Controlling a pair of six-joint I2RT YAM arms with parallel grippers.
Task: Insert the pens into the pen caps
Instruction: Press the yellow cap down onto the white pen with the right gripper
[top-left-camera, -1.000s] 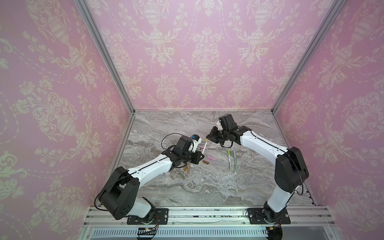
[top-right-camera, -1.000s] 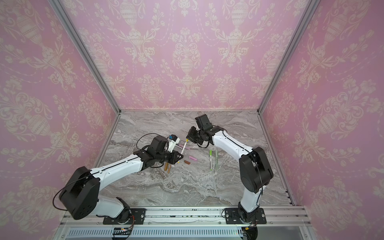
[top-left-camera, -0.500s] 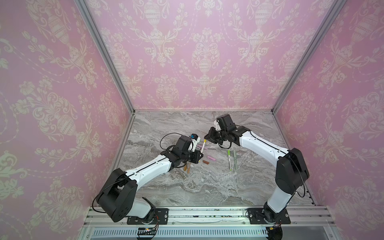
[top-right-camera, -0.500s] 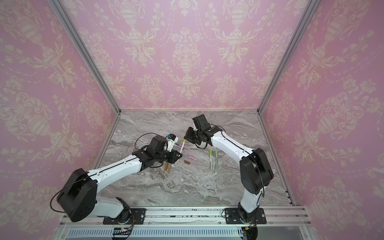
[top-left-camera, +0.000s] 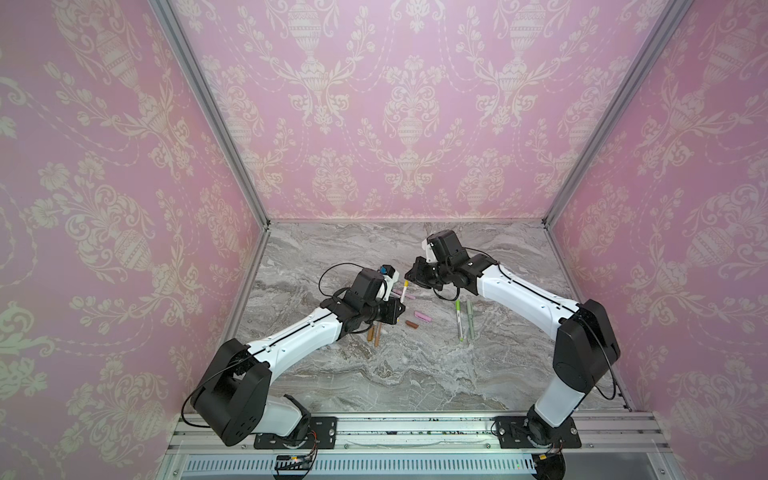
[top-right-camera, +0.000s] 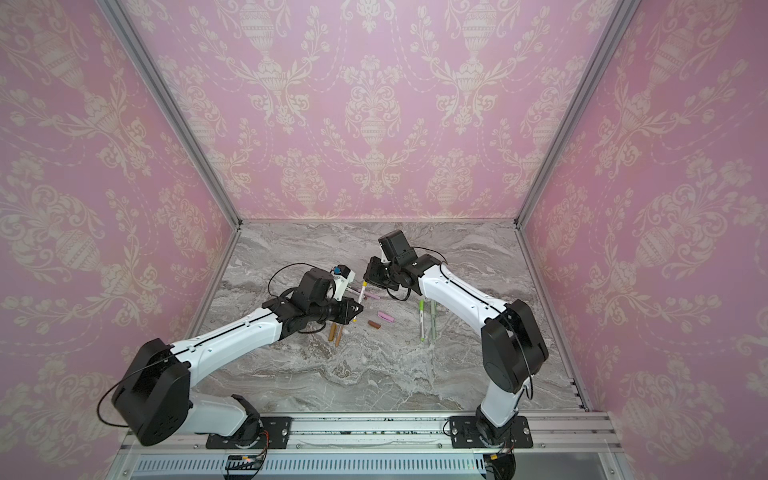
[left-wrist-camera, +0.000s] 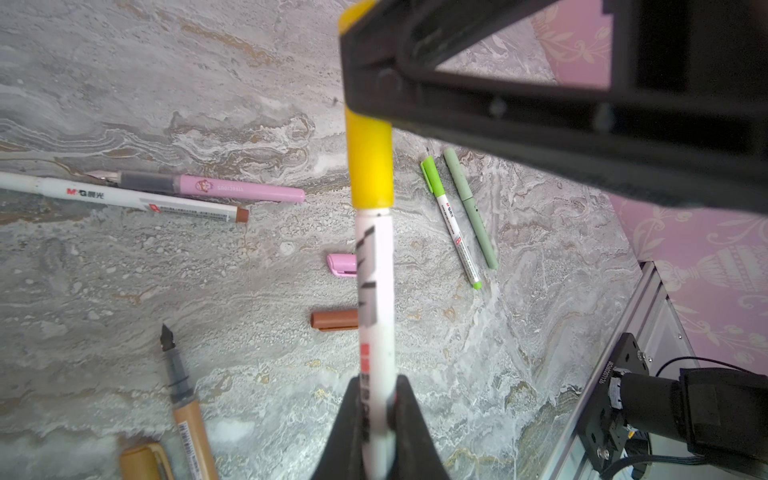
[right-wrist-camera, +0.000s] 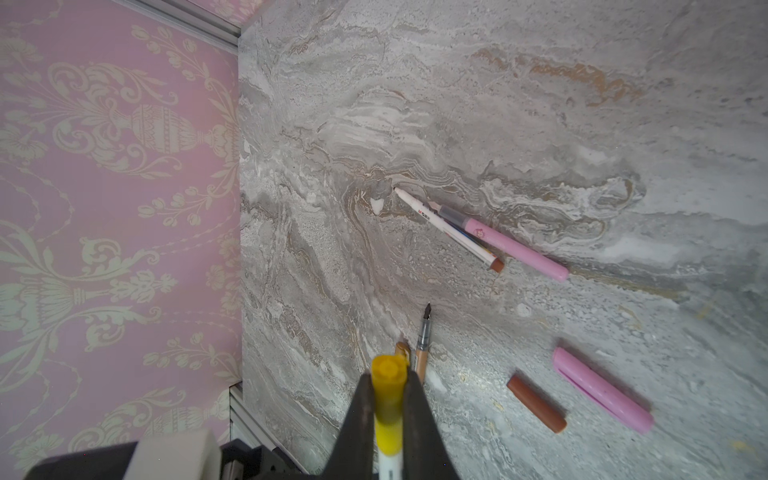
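Left jaws: closed tight on the white barrel of the yellow pen (left-wrist-camera: 374, 291), gripping it well back from the capped end.
Right jaws: closed on the yellow cap (right-wrist-camera: 388, 395), pinching its sides, closed end poking out past my fingertips.
Yellow pen, place: in the air above the table (left-wrist-camera: 124, 291), bridging the gap between my two arms.
Yellow cap, fit: its mouth meets the barrel in the left wrist view; I judge it on, though I cannot tell if it has clicked home.
Finished stock: green pen (left-wrist-camera: 451, 220) and sage pen (left-wrist-camera: 469, 208), both capped, lying just beside each other.
Waiting stock: pink pen (left-wrist-camera: 232, 191) and brown-ended pen (left-wrist-camera: 124, 201), uncapped, lying against each other; tan pen (left-wrist-camera: 187, 407), uncapped, with the tan cap (left-wrist-camera: 143, 461) just beside it.
Loose caps: pink cap (left-wrist-camera: 340, 265) and brown cap (left-wrist-camera: 334, 321), near each other, apart from their pens.
Handling, judged: light, stiff, smooth plastic that may twist or slide in my jaws; fine tips look fragile.
Where to hold: pen at mid-barrel, clear of the tip; cap toward its closed end, mouth left free.
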